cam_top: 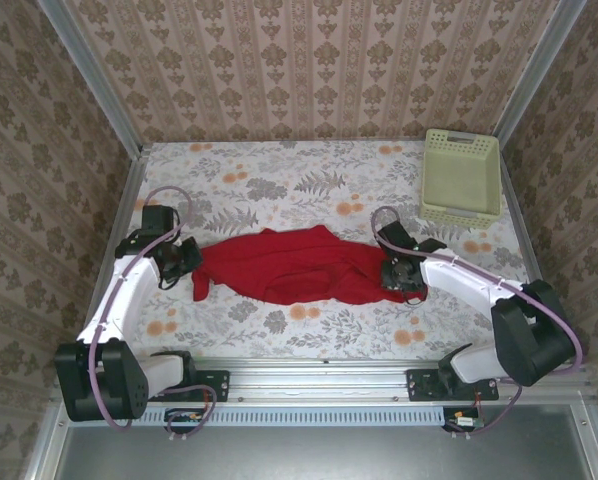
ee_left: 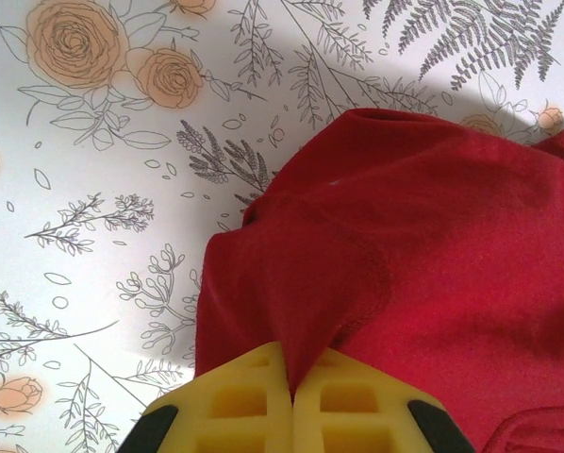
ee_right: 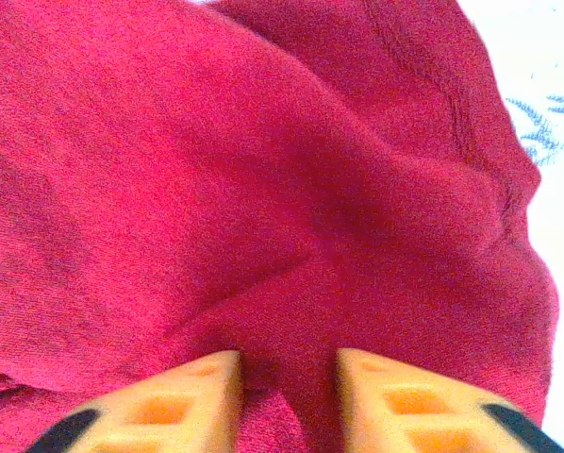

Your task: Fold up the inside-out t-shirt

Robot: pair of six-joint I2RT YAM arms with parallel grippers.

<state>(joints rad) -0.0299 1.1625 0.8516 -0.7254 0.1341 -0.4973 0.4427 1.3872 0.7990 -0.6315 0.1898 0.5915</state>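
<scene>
Pinching the inside-out t-shirt (ee_left: 433,264), left fingers (ee_left: 235,406)

The table (cam_top: 309,330) had a white top printed with grey ferns, leafy sprigs and orange roses. A red t-shirt (cam_top: 289,265) lay directly on it across the middle, bunched into a long rumpled heap running left to right, with a stitched seam showing near its left end. A pale basket (cam_top: 463,136) stood on the table's far right corner, well apart from the t-shirt.
</scene>
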